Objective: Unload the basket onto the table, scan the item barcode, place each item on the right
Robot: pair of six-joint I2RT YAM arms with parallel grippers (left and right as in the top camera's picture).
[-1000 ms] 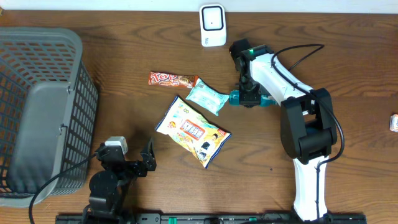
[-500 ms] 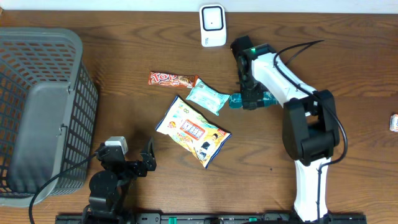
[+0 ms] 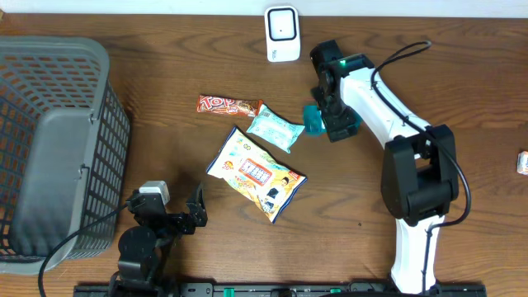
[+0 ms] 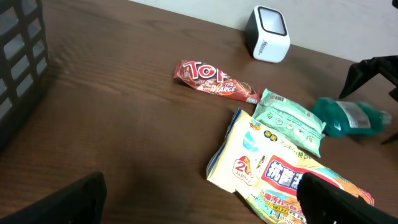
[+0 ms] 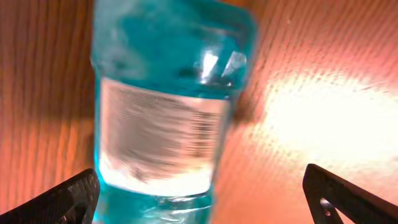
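your right gripper [image 5: 205, 196] hangs over the teal bottle [image 5: 168, 124] lying on the table [image 3: 165, 49], jaws spread wide and gripping nothing. your left gripper [image 4: 205, 199] stands just as wide, empty.

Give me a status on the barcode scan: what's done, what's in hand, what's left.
Done: nothing that shows; the teal bottle lies on the table, apart from the white scanner. In hand: the right gripper hovers over the bottle, jaws open, not gripping. Left: grasp the bottle, carry it to the scanner and turn its label toward it.
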